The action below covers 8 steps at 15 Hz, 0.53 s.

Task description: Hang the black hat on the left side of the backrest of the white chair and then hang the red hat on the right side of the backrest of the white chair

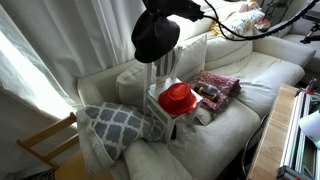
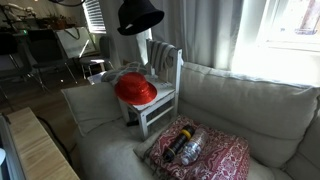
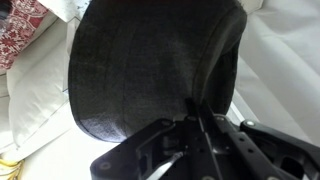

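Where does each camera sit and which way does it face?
Exterior view, high, looking down on the sofa: arm at top holding black hat.
Exterior view, low, looking along the sofa at the chair: no arm clearly seen.
Wrist view: behind the gripper, hat filling it.
Both exterior views share chair, black hat, red hat.

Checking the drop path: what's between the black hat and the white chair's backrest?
Nothing; an exterior view shows a bare gap from black hat to white chair.
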{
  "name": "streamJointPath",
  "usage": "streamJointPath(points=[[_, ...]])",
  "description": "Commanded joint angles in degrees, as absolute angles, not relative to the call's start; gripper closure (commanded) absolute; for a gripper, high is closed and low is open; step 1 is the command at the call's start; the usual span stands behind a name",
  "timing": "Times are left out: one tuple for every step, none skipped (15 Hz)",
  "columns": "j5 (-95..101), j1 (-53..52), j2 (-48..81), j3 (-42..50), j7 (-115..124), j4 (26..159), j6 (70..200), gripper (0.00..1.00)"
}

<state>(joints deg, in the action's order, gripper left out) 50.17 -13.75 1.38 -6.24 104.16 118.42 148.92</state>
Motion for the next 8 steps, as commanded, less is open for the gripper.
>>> streamJointPath(points=[[56.56, -14.05, 6.96, -5.99, 110.76, 113.96, 150.20, 0.98], [57.60, -14.11, 8.11, -5.89, 111.87, 113.25, 150.61, 0.98], [58.57, -14.15, 9.22, -5.83, 112.84, 112.50, 151.01, 0.98], [59.21, -14.23, 10.13, -5.82, 113.59, 111.89, 151.03, 0.98], [60.03, -14.28, 10.98, -5.75, 114.43, 111.20, 151.02, 0.98], [57.31, -13.84, 8.62, -6.23, 111.36, 113.36, 149.88, 0.93], [57.88, -13.86, 9.50, -6.23, 111.94, 112.69, 149.91, 0.93], [58.15, -13.86, 10.11, -6.23, 112.24, 112.22, 149.94, 0.93]])
